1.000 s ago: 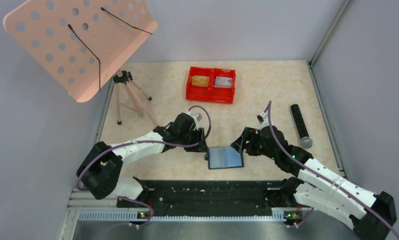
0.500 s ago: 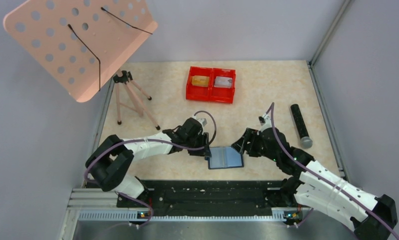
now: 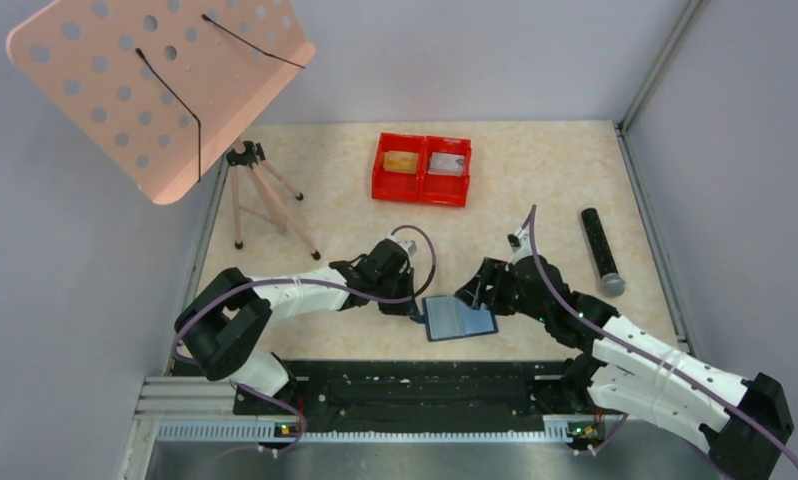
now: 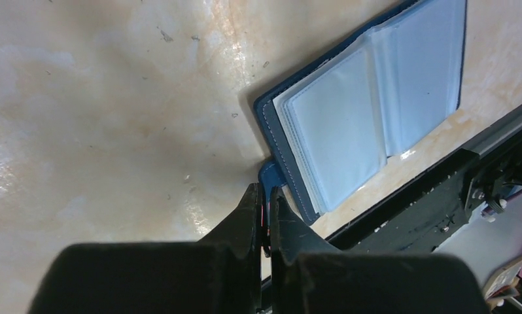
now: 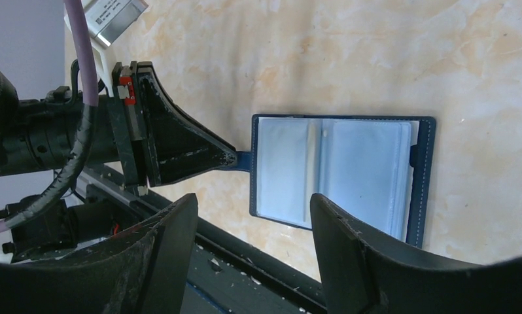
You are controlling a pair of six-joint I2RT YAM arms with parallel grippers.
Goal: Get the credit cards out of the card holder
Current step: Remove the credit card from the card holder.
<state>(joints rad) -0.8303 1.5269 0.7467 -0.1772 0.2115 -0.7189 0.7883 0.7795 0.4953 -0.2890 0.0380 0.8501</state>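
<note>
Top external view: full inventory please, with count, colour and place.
card holder: 1, navy, grey-blue pockets, open flat, near centre
tray: 1, red, two compartments, far centre
credit cards: 2, gold-tan in the tray's left compartment, silver-grey in the right
cylinder: 1, black with grey end, right side
tripod: 1, tan legs, far left
perforated board: 1, pink, raised, far left
left gripper: black, shut on the card holder's tab
right gripper: black, open above the card holder
</note>
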